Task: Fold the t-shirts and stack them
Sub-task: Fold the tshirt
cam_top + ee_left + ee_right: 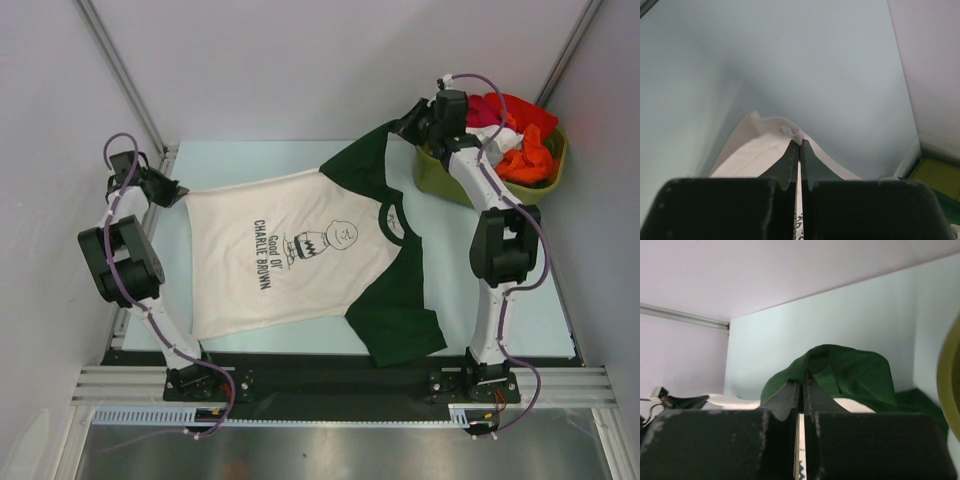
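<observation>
While the t-shirt lies spread flat across the middle of the tabletop, no fold or stack shows, so nearly all the work seems left. The left claw is clamped on its cream hem corner near the far left edge, and the right claw is clamped on the far green sleeve. A tub of red and orange clothes crowds the far right corner, just beside that sleeve.

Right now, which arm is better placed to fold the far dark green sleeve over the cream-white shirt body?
Right. The right gripper is shut on that dark green cloth sleeve. The left gripper pinches the cream-white hem at the opposite end of the t-shirt.
</observation>
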`<state>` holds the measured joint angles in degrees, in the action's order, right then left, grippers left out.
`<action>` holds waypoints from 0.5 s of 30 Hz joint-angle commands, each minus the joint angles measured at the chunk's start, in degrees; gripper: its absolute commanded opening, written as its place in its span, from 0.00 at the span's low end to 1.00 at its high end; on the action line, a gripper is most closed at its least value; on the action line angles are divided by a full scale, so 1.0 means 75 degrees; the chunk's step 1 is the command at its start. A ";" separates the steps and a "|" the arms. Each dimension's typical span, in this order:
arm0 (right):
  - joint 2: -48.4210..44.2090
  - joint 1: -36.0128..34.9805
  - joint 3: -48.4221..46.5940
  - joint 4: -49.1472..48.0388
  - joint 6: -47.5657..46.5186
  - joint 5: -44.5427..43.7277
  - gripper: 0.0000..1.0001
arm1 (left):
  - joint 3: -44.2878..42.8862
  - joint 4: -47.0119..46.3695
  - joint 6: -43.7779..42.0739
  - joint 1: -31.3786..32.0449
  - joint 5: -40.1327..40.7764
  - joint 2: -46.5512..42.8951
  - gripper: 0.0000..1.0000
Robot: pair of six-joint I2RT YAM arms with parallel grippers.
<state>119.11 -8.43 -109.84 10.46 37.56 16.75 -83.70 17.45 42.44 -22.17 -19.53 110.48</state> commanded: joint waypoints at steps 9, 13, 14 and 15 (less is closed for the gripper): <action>0.2024 -0.0037 -0.2567 -0.1619 0.0312 0.1223 0.00 | -0.1320 -0.0066 -0.0045 -0.0079 0.0249 0.0984 0.00; 0.2002 0.0033 -0.2711 -0.0986 0.0394 0.1188 0.00 | -0.1344 0.0051 -0.0092 -0.0079 0.0202 0.1090 0.00; 0.1828 0.0045 -0.2629 -0.0915 0.0406 0.1200 0.00 | -0.1332 0.0110 -0.0092 -0.0079 0.0248 0.1102 0.00; 0.1745 0.0057 -0.2523 -0.0705 0.0418 0.1200 0.00 | -0.1309 0.0238 -0.0103 -0.0090 0.0283 0.1102 0.00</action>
<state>135.41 -8.69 -127.02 3.01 40.07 24.95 -91.53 18.24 42.44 -22.35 -18.59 118.15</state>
